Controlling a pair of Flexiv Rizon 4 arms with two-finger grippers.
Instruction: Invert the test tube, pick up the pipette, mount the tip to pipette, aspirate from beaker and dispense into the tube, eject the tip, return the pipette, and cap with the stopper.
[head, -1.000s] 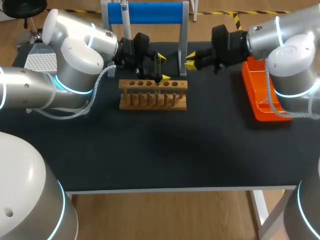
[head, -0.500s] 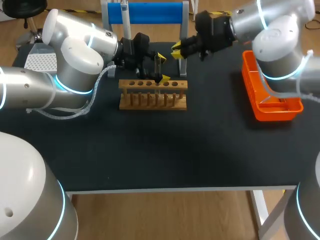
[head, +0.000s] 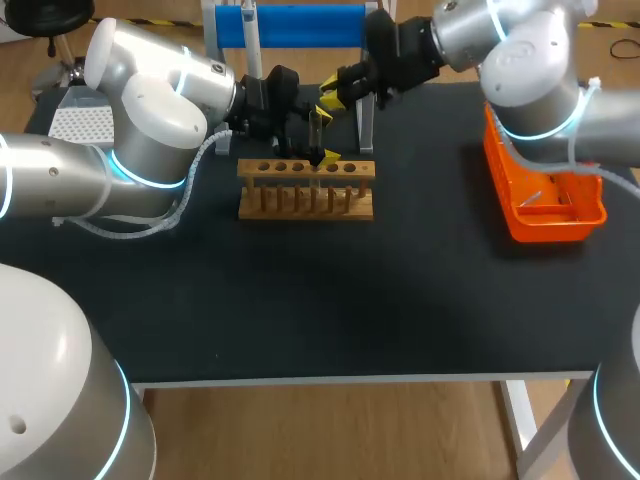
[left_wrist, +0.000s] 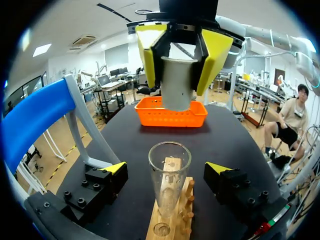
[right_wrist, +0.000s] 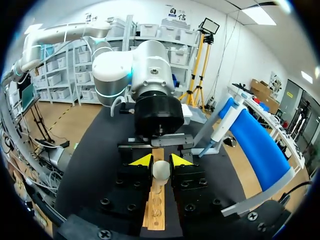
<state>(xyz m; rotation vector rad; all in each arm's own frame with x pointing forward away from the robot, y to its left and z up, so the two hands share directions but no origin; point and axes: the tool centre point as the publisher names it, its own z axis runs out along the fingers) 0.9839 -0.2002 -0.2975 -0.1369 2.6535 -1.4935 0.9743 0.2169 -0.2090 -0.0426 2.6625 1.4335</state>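
A clear test tube (left_wrist: 169, 172) stands upright, mouth up, in the wooden rack (head: 306, 188). My left gripper (head: 326, 135) is open, one yellow tip on each side of the tube and clear of it. My right gripper (head: 333, 95) hangs just above and behind the tube, shut on a pale grey stopper (left_wrist: 177, 90). In the right wrist view the stopper (right_wrist: 161, 170) sits between the yellow tips of the right gripper (right_wrist: 161, 161), with the rack (right_wrist: 156, 212) beneath. The pipette (head: 250, 35) hangs on the blue stand (head: 300, 25).
An orange basket (head: 540, 200) sits at the table's right side. A white tip box (head: 78, 122) lies at the far left behind my left arm. The stand's grey legs (head: 367, 90) rise right beside my right gripper.
My right arm has swung left from near the orange basket, carrying the stopper to just above the tube. My left arm and the tube have stayed still.
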